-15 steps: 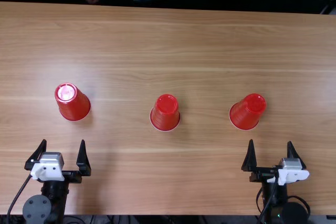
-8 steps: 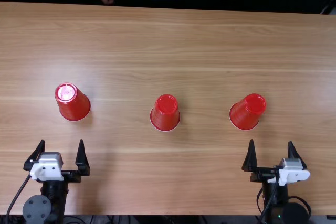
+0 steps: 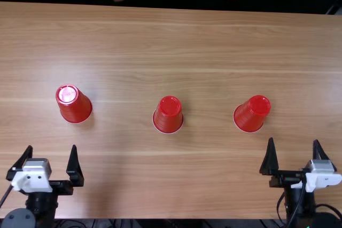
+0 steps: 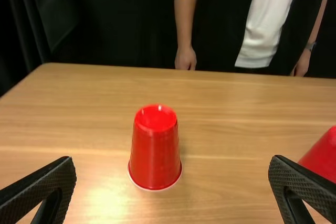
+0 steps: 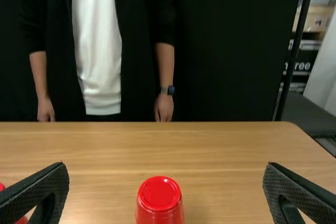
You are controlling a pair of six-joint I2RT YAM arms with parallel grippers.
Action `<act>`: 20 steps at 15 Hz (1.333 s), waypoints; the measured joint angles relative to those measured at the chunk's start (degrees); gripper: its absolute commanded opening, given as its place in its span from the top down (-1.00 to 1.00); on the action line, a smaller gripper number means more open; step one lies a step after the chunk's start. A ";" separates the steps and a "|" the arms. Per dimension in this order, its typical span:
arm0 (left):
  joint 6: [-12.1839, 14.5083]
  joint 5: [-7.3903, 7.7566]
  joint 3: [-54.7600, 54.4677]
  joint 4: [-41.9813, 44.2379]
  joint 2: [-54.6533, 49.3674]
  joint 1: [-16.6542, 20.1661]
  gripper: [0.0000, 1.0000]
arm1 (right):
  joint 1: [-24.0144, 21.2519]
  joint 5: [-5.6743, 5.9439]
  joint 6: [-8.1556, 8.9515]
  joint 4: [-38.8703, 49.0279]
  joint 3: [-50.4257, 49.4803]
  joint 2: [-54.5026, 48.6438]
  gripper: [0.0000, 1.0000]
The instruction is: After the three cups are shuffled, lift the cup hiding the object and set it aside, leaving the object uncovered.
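Red plastic, 3 times over: the cups stand upside down in a row across the middle of the worktop (image 3: pixel 171 41), well apart from one another; the left cup (image 3: pixel 74 105) sits a little farther from the near edge than the middle cup (image 3: pixel 168 115) and the right cup (image 3: pixel 251 114), which are about level. Each has its rim flat on the wood and its base up; none is tipped, lifted or touched by anything. The object is hidden; I judge it lies under 1 of the 3, but nothing in these views tells which.

At the near edge the left hand (image 3: pixel 49 154) is nearer than the left cup and slightly left of it, spread wide and holding nothing; from its wrist that cup stands straight ahead in the gap, with a slice of the middle cup beside it. At the same edge the right hand (image 3: pixel 294 150) is nearer than the right cup and to its right, likewise spread wide and empty; from its wrist the right cup shows ahead, within the gap.

As to progress: the cups look settled, so the shuffle seems over, yet no part of the robot's own work is done; 0 cups are lifted and the object is not yet uncovered. What is left is the whole of it: choose the cup, bring 1 hand to it, close on its wall, lift it straight up, set it down aside on bare wood, and leave the object in the open.
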 measured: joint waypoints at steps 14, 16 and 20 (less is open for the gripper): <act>0.00 -0.39 50.51 -47.28 40.11 0.72 -1.00 | 0.00 -0.11 -4.26 -46.64 41.90 32.76 -1.00; 0.00 -0.39 51.91 -48.52 43.39 0.74 -1.00 | 0.02 -0.46 -4.24 -50.77 44.74 36.44 -1.00; 0.02 -0.37 52.39 -54.75 47.23 0.72 -1.00 | 1.29 -1.33 -4.09 -54.97 45.55 42.64 -1.00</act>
